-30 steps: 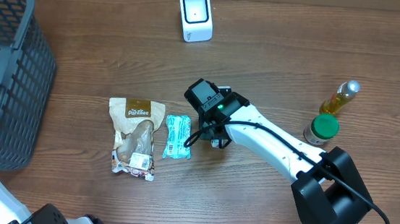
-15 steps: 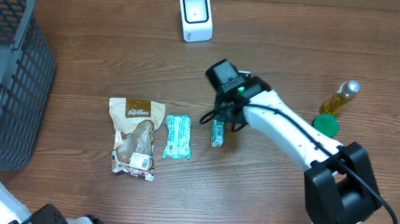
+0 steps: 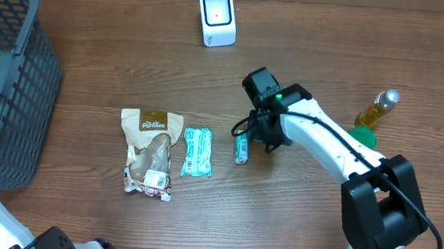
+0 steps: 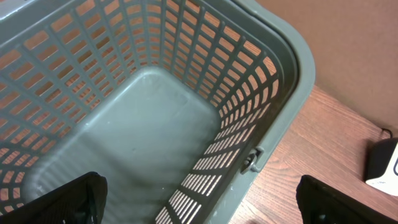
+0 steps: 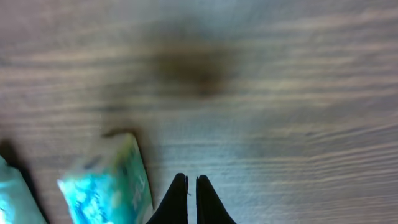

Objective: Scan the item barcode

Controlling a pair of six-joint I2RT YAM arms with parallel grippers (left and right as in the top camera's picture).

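A: Right gripper [image 5: 187,198] sits low over the table [image 3: 293,227], fingers pressed tight together, nothing pinched between them.

B: And the small teal pack [image 3: 242,149]?

A: It's standing on its narrow edge on the wood just beside those fingertips. The wrist view is blurred, so I can't tell whether they touch.

B: What's on its other side?

A: A wider teal packet [image 3: 197,151], then a tan snack pouch [image 3: 149,150]. That makes three items in a row across the middle of the table.

B: Where's the scanner?

A: The white scanner [image 3: 218,18] stands at the far edge, well apart from the pack.

B: Left side?

A: Left gripper [image 4: 199,182] hangs over the grey basket [image 4: 273,74], looking down into it, jaws spread wide and holding nothing.

B: Anything else out there?

A: Over by the right arm, an oil bottle [image 3: 376,108] and a green-lidded jar [image 3: 362,137] stand close together, with the arm crossing in front of the jar.
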